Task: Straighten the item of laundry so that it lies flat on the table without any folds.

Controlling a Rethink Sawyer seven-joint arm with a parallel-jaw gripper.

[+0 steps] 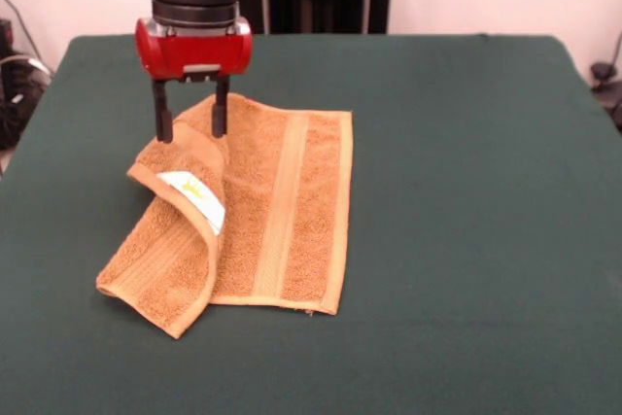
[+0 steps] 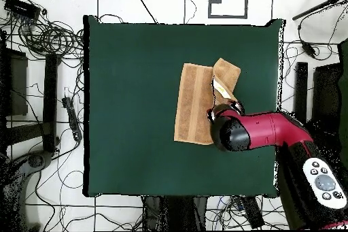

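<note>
The orange-tan towel [image 1: 282, 206] lies on the dark green table [image 1: 466, 191], left of the middle. Its right part lies flat with a paler band running along it. Its left part is folded over into a raised flap [image 1: 160, 259] that shows the white label [image 1: 194, 199]. My gripper [image 1: 191, 131] stands upright over the towel's far left corner, its fingers open with nothing between them. In the overhead view the towel [image 2: 192, 103] lies right of the table's middle, its folded flap [image 2: 226, 76] beside it, and my red arm [image 2: 272, 130] reaches in from the right.
The table [image 2: 129, 107] stretches wide on every side of the towel. Cables and black stands [image 2: 51, 93] lie on the floor around it. The robot's base with a button panel [image 2: 325, 183] sits at the lower right of the overhead view.
</note>
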